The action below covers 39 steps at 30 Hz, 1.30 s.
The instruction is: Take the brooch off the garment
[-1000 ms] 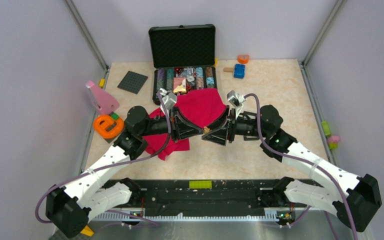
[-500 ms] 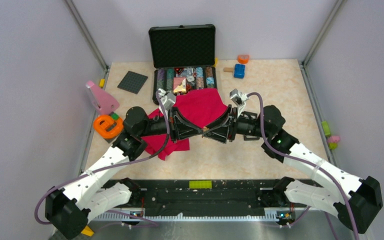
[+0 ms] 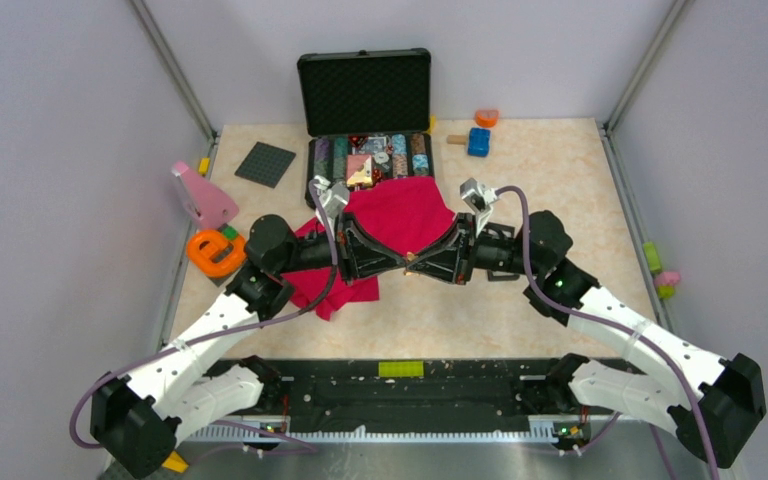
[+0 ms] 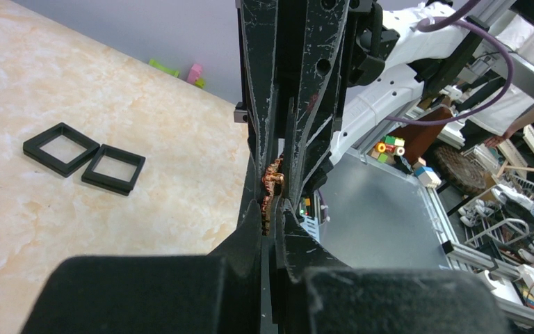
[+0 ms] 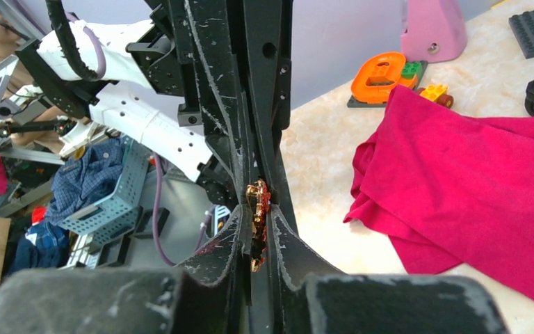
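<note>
Closure of the right gripper (image 5: 255, 233) is what has just changed. A second ago its jaws stood apart beside the left gripper (image 4: 271, 219); now they are pressed together on the brooch (image 5: 257, 202) at the middle of the right wrist frame. The left gripper pinches the same brooch from the opposite side, as it did before. In its own wrist view the little orange-gold ornament sits near frame centre, where the two pairs of black fingers meet tip to tip.

From above, the grippers touch nose to nose at the centre of the frame, just below the lower edge of the garment (image 3: 400, 215). That red cloth is spread on the table (image 3: 520, 310) in front of the open case (image 3: 365, 95). In the right wrist view the cloth fills the right half of the frame, apart from the brooch, and neither close view shows fabric around the ornament.

I judge the brooch already free of the garment, and this a hand-over between the arms. The right has taken its hold, so the left letting go looks the likely next step. A piece this small, shared by four fingertips, could slip as one side lets go.
</note>
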Motion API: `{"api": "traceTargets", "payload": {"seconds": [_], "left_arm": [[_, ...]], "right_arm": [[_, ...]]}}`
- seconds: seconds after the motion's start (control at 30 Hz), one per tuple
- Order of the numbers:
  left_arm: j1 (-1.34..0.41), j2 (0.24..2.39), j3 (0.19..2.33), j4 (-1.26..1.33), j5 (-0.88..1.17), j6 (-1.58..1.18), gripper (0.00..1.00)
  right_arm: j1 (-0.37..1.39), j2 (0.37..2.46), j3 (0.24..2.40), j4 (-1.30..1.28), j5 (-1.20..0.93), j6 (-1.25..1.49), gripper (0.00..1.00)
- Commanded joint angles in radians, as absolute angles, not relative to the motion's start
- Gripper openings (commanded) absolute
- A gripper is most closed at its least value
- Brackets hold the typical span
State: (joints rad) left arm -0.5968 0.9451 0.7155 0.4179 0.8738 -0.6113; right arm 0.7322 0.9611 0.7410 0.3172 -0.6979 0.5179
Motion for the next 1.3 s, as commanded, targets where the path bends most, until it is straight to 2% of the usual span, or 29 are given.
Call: {"api": "traceTargets", "payload": {"seconds": [0.0, 0.07, 0.17, 0.33, 0.57, 0.77, 0.97, 1.13, 1.27], "left_arm": [[-0.603, 0.932, 0.716, 0.529, 0.88, -0.658, 0.16], [-0.602, 0.922, 0.709, 0.524, 0.883, -0.653, 0.3], [-0.602, 0.898, 0.693, 0.511, 0.859, -0.647, 0.43], [-0.601, 0.875, 0.696, 0.425, 0.83, -0.605, 0.43], [-0.601, 0.854, 0.68, 0.46, 0.829, -0.616, 0.28], [-0.6, 0.867, 0.695, 0.397, 0.819, -0.579, 0.37], [-0.599, 0.876, 0.713, 0.33, 0.794, -0.534, 0.36], [-0.593, 0.843, 0.735, 0.219, 0.705, -0.485, 0.49], [-0.59, 0.842, 0.742, 0.229, 0.733, -0.509, 0.53]], "right_arm": [[0.744, 0.948, 0.781, 0.336, -0.681, 0.508, 0.02], [0.743, 0.941, 0.784, 0.322, -0.67, 0.508, 0.0], [0.742, 0.932, 0.787, 0.309, -0.659, 0.506, 0.0], [0.742, 0.931, 0.799, 0.285, -0.655, 0.506, 0.0], [0.742, 0.945, 0.813, 0.27, -0.681, 0.515, 0.0], [0.742, 0.954, 0.818, 0.276, -0.7, 0.524, 0.0], [0.742, 0.966, 0.823, 0.281, -0.721, 0.531, 0.0], [0.742, 0.965, 0.834, 0.259, -0.729, 0.53, 0.0], [0.742, 0.959, 0.828, 0.261, -0.73, 0.528, 0.0]]}}
